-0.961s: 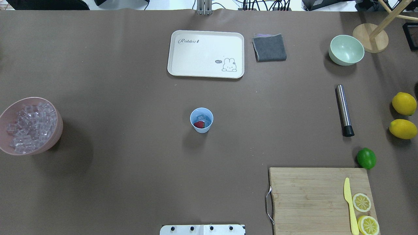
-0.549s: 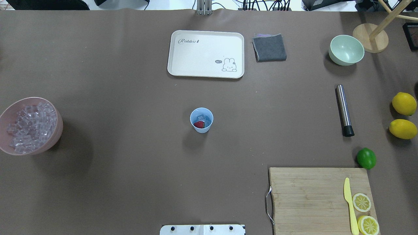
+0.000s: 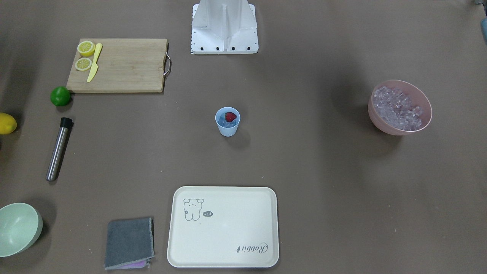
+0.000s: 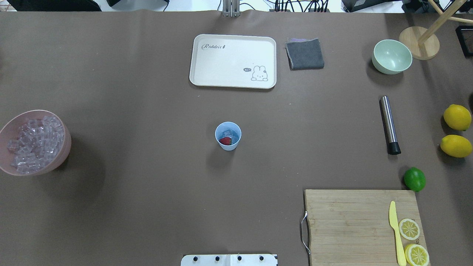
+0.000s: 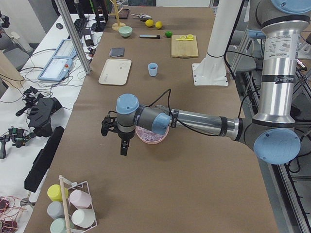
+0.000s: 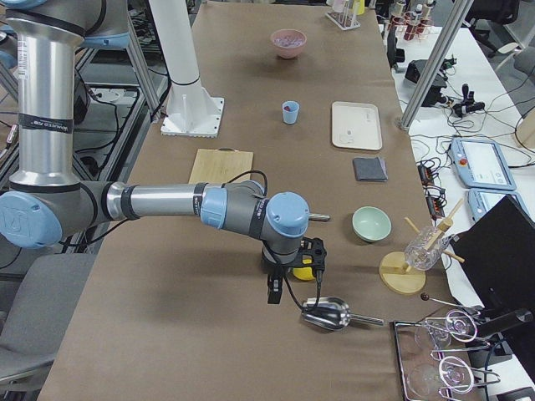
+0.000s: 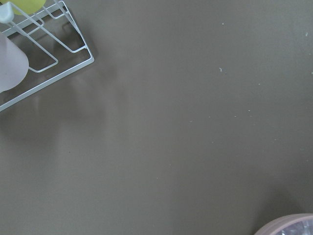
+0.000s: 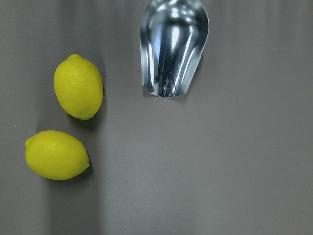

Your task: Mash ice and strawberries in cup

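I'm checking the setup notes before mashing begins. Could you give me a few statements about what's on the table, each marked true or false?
1. The strawberry sits inside the cup with ice. True.
2. The steel muddler lies on the cutting board. False: it lies on the table, apart from the board, between the pale green bowl and the lime.
3. The pink bowl holds ice cubes. True.
4. The lime sits in the pale green bowl. False: it rests on the table by the board's corner.
5. Two lemon slices lie beside the yellow knife on the board. True.
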Robot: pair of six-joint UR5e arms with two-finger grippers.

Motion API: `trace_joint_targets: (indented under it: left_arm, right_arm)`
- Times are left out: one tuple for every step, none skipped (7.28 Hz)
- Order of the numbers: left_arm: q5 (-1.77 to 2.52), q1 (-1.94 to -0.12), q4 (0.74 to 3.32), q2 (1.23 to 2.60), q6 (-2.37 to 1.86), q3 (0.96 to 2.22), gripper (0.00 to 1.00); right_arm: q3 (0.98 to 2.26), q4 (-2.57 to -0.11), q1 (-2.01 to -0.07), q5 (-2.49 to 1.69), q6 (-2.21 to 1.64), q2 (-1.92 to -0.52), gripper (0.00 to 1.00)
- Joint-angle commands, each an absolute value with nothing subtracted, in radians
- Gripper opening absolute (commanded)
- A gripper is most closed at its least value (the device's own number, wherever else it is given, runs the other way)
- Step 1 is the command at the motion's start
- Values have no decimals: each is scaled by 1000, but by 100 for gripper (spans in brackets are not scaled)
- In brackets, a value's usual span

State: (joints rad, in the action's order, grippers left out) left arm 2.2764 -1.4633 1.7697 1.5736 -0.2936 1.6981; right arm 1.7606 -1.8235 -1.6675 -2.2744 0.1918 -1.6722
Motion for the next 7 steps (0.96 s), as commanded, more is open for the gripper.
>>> trace_joint_targets:
  left_arm:
    - [2339, -1494, 1763, 1571, -295, 1698, 98]
    - [2353, -1494, 1764, 1572, -295, 1694, 98]
    - [2353, -1494, 1772, 1574, -295, 1681, 98]
    - [2353, -1494, 1773, 1574, -293, 1680, 98]
    - [2352, -1494, 1773, 1575, -291, 1678, 98]
    - [2350, -1493, 1773, 1577, -293, 1678, 98]
    - [2349, -1493, 1773, 1580, -295, 1674, 98]
  right_arm:
    - [1753, -1824, -1667, -2278, 192, -1660, 100]
    - [1755, -1824, -1667, -2278, 192, -1660, 100]
    - [1755, -1822, -1667, -2279, 192, -1660, 100]
    - [1758, -1822, -1667, -2284, 192, -1660, 100]
    - [1755, -1824, -1667, -2290, 192, -1660, 100]
    - [1758, -1824, -1667, -2295, 192, -1661, 100]
    - [1758, -1822, -1667, -2296, 192, -1660, 100]
